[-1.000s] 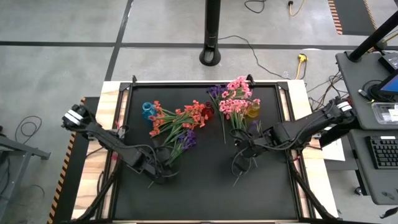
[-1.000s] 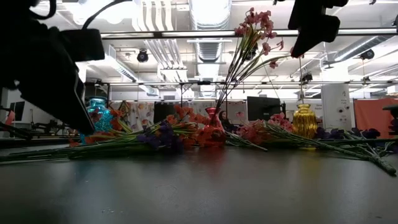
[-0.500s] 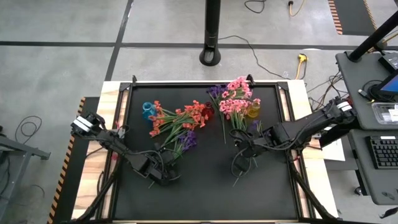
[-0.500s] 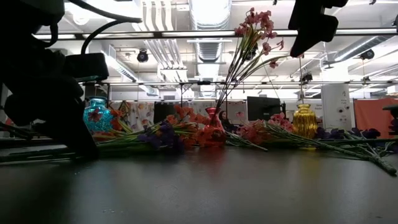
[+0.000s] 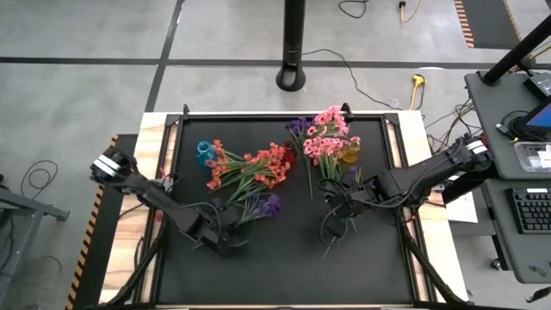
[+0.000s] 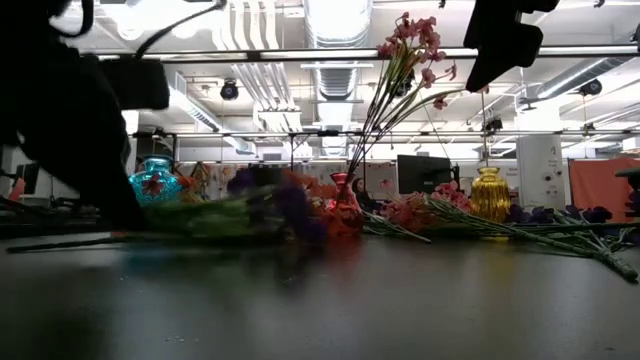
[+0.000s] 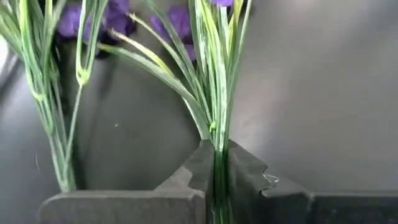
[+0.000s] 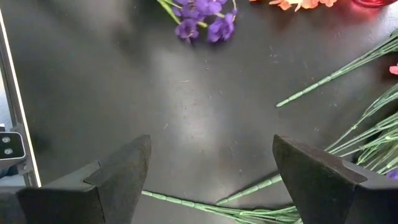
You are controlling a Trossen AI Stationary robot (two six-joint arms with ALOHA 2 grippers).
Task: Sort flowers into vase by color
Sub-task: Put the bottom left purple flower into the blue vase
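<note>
From above, the left gripper (image 5: 225, 239) sits low on the black table (image 5: 284, 267), at about 7 o'clock from the mat's centre, with its fingers closed on the green stem of a purple flower spray (image 5: 269, 205) whose blossoms lie toward 1 o'clock from the gripper. Only the left wrist view makes that grip plain: there the two dark fingers (image 7: 186, 180) meet around a bundle of thin green stems (image 7: 219, 155), with purple blossoms showing farther along and a second loose stem (image 7: 59, 149) lying beside it on the table. The overhead picture in turn shows what the wrist camera cannot: the orange-red flowers (image 5: 245, 165) spread in a heap near 10 o'clock, between a blue vase (image 5: 205, 153) and a red vase (image 5: 287, 155), and the pink flowers (image 5: 325, 138) at 1 o'clock by a yellow vase (image 5: 349, 154), with more purple blossoms (image 5: 299, 127) just beside them. The right gripper (image 5: 337, 205) is at roughly 3 o'clock, above loose green stems; the right wrist view shows its fingers (image 8: 118, 168) standing wide apart and holding nothing, looking down on bare table, scattered stems (image 8: 323, 78) and the purple spray (image 8: 202, 15) farther off. The table-level view alone shows height: pink flowers (image 6: 412, 45) stand tall out of the red vase (image 6: 342, 195), the yellow vase (image 6: 489, 192) stands to its right, the blue vase (image 6: 155, 180) to its left, and the purple spray (image 6: 270, 205) appears blurred, low over the table.
</note>
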